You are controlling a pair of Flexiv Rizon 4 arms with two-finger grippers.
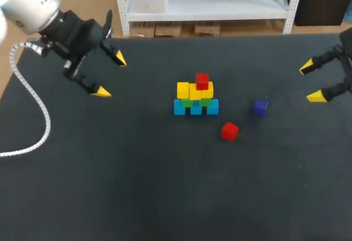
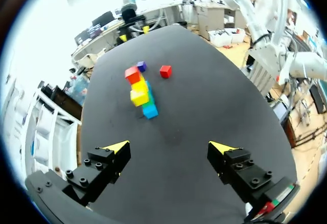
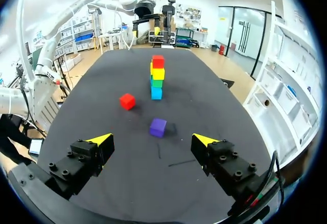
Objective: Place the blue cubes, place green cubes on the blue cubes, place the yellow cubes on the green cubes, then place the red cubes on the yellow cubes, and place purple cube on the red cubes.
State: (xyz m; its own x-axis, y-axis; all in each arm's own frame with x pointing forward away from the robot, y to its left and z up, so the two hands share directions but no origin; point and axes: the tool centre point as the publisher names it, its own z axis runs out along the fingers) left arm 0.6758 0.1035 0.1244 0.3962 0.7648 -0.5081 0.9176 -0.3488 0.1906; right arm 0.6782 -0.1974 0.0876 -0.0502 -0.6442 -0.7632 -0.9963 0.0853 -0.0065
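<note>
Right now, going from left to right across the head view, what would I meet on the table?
First the left gripper → stack of cubes → loose red cube → purple cube → right gripper.

Table (image 1: 110, 186): plain matt black, no pattern. Stack mid-table, by layer: blue cubes (image 1: 196, 109) at btm, light cyan-blue; green cubes (image 1: 187, 103) above, mid green, only thin strips showing; yellow cubes (image 1: 183, 90) next, bright yellow; top red cube (image 1: 202, 81), plain red. All solid colour, no markings. Near-right of stack a loose red cube (image 1: 229, 131), same red. Right of stack the purple cube (image 1: 260, 107), dark blue-violet from overhead, more purple in my right wrist view. My left gripper (image 1: 110, 76): black fingers w/ yellow tips; its arm (image 1: 27, 4) silver-grey, w/ white ribbed cable (image 1: 47, 121). My right gripper (image 1: 311, 81): black, yellow tips too.
</note>
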